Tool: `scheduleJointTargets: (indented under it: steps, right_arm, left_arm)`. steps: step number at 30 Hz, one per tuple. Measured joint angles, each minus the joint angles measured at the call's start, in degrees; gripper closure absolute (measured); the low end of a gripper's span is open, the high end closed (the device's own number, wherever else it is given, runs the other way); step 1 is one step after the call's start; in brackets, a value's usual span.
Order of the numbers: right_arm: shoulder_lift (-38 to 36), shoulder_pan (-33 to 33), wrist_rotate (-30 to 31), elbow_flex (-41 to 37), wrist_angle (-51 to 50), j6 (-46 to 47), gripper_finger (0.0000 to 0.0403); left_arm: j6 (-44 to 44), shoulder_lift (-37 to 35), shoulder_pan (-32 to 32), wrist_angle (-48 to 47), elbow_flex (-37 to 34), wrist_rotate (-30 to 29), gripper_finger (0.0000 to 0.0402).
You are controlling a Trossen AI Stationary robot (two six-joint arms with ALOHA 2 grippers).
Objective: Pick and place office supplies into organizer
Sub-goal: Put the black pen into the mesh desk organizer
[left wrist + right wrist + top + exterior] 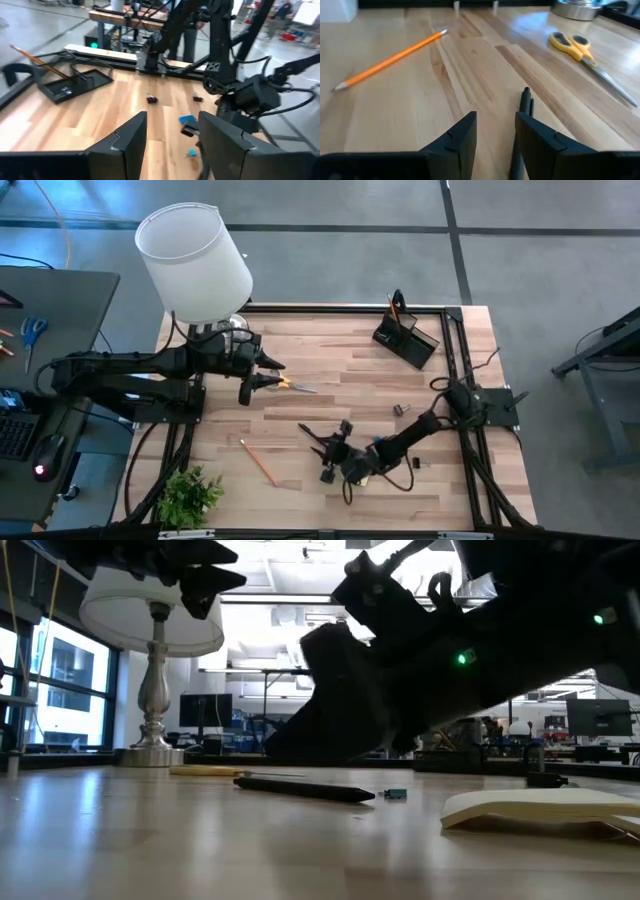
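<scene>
A black pen (525, 99) lies on the wooden table, its near end running in between the open fingers of my right gripper (495, 120), close to one of them; no touch shows. This gripper (322, 448) is low over the table's near middle. An orange pencil (390, 60) and yellow-handled scissors (585, 50) lie flat beyond it. My left gripper (265, 375) hangs open and empty above the table, beside the scissors (290, 385). The black organizer (405, 335) stands at the far right with an orange pencil (35, 60) upright in it.
A yellow sticky-note pad (540, 808) and a small blue piece (395, 794) lie near the pen. Black clips (151, 99) lie on either side of my right arm. A white-shaded lamp (195, 260) stands at the far left, a small plant (190, 495) at the near left.
</scene>
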Motion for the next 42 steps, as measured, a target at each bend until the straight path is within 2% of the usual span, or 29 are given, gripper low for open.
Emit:
scheduleJointTargets:
  steps: [4,11,14,19,26,30,37,42]
  right_arm:
    - [2.6,1.4,3.6,1.4,-1.3,5.2,0.0274]
    - [3.7,3.3,9.7,1.1,-3.6,12.1,0.0274]
    - [3.7,3.5,9.3,1.1,-5.1,12.4,0.0274]
    - [3.5,2.9,6.7,1.2,-9.6,19.1,0.0274]
    - [3.4,2.1,5.7,1.2,-10.6,20.7,0.0276]
    - [3.4,1.5,4.9,1.2,-11.0,20.6,0.0296]
    - [3.4,1.3,4.7,1.2,-11.6,20.1,0.038]
    - [3.3,1.5,5.4,1.2,-11.1,19.9,0.0378]
  left_arm:
    - [-0.8,0.0,0.0,-0.5,0.0,2.9,0.0236]
    - [-1.0,0.0,0.0,-3.0,0.0,3.3,0.0236]
    - [-0.9,0.0,0.0,-2.9,0.0,3.3,0.0236]
    - [-0.3,0.0,0.0,-0.4,0.0,3.1,0.0236]
    - [0.1,0.0,0.0,0.7,0.0,2.6,0.0236]
    - [0.1,0.0,0.0,0.4,0.0,2.7,0.0236]
    - [0.1,0.0,0.0,-0.5,0.0,2.7,0.0236]
    - [0.1,0.0,0.0,-1.0,0.0,2.8,0.0236]
